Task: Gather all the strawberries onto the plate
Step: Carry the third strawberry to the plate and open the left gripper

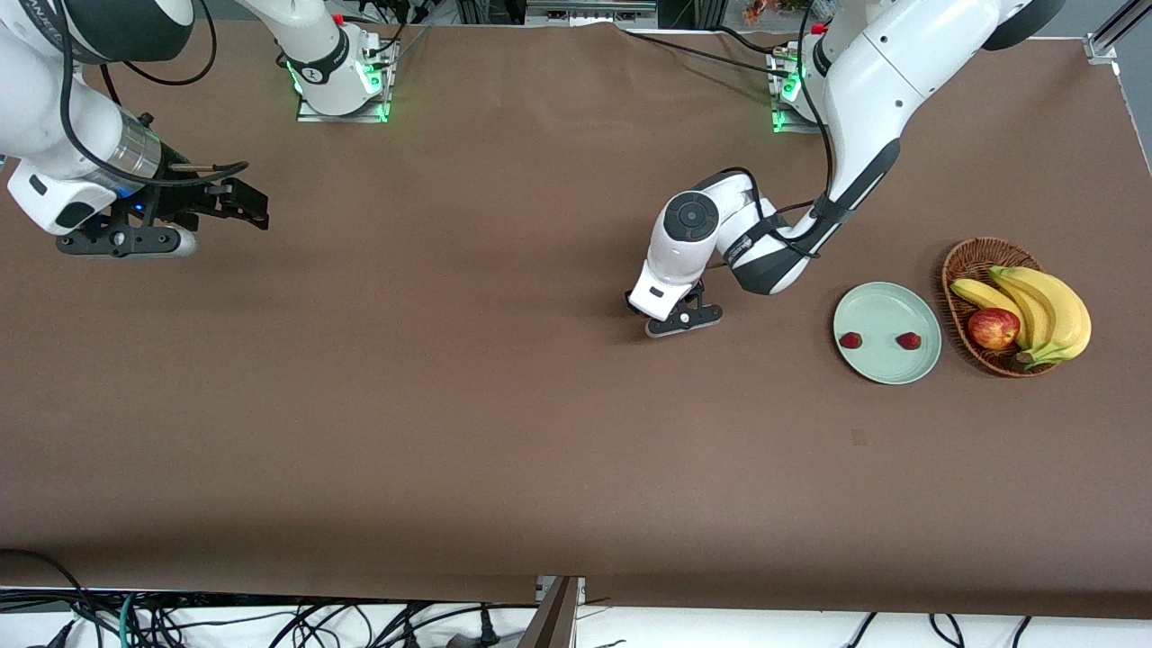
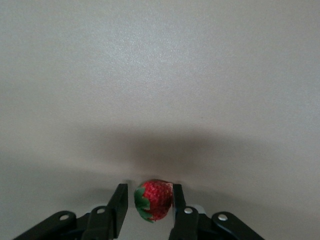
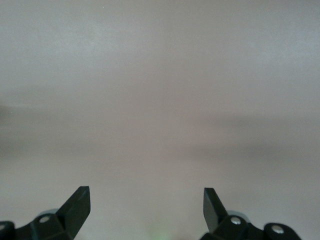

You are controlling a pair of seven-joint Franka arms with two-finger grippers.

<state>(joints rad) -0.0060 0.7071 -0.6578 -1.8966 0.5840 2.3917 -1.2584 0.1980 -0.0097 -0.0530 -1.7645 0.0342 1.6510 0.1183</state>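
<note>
Two strawberries (image 1: 850, 340) (image 1: 909, 340) lie on the pale mint-green plate (image 1: 886, 290), which stands toward the left arm's end of the table. My left gripper (image 1: 668, 317) is down at the table, beside the plate toward the table's middle. The third strawberry (image 2: 154, 200) rests on the table between its fingers, hidden by the hand in the front view. The jaws stand narrowly apart: one finger (image 2: 178, 200) touches the berry and a small gap shows at the other. My right gripper (image 1: 255, 202) waits open and empty over the right arm's end, as its wrist view (image 3: 146, 197) shows.
A brown wicker basket (image 1: 976, 247) stands beside the plate, closer to the left arm's end of the table. It holds bananas (image 1: 1044, 310) and a red-yellow apple (image 1: 993, 328). Cables hang along the table edge nearest the front camera.
</note>
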